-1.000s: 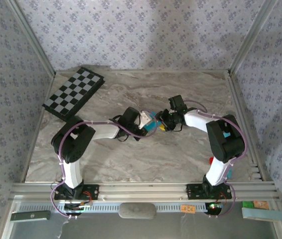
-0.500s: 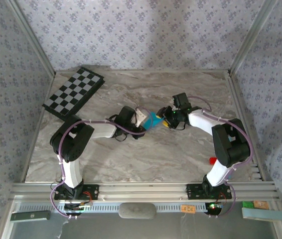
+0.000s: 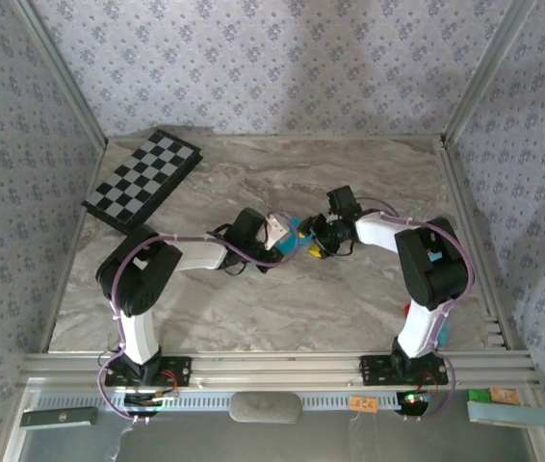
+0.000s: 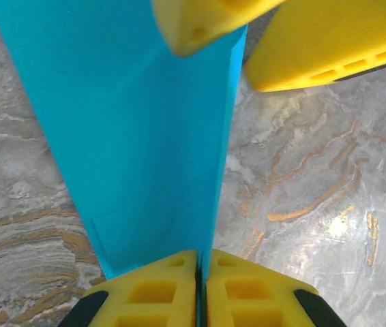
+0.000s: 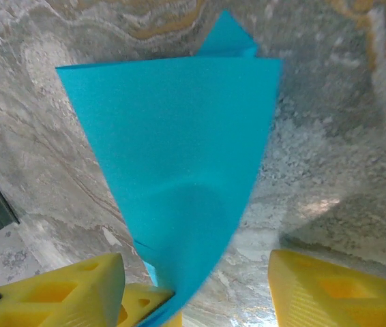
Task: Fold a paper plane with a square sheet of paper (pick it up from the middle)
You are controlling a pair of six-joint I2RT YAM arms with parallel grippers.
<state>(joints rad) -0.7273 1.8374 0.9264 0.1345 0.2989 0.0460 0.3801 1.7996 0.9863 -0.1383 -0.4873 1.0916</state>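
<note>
**Item 1.** Grey-and-tan marble-patterned tabletop [image 3: 253, 308]. It lies under the left gripper [image 3: 290, 241] and the right gripper [image 3: 310, 245], which meet above its middle.

**Item 2.** Black-and-white folding checkerboard [image 3: 143, 180]. It lies flat, beyond and to the left of the left gripper and well apart from it.

**Item 3.** Bright turquoise-blue sheet of thin paper [image 3: 297, 239].
- It is off the table, held up between the two grippers.
- It is folded into layers rather than lying as a flat square; the surface is smooth, matte and unprinted.
- From the left wrist, the sheet [image 4: 131, 136] runs as a long band straight out from the fingertips. It has a faint lengthwise crease and one sharp, straight right edge.
- From the right wrist, it [image 5: 179, 150] reads as a broad wedge, wide at the far end and narrowing toward the gripper. It is slightly bowed, and a second layer's corner peeks above the far edge.

**Item 4.** Left gripper [image 4: 200, 272], yellow ribbed fingers. The jaws are pressed together, pinching the near end of the sheet.

**Item 5.** Right gripper [image 5: 193, 300], matching yellow fingers [image 5: 63, 293]. The jaws stand apart, one on each side of the sheet's narrow end. Whether either finger touches the paper cannot be told.

**Item 6.** Small red block [image 3: 407, 310]. It sits on the table well to the right of the right gripper, partly hidden by the arm.
</note>
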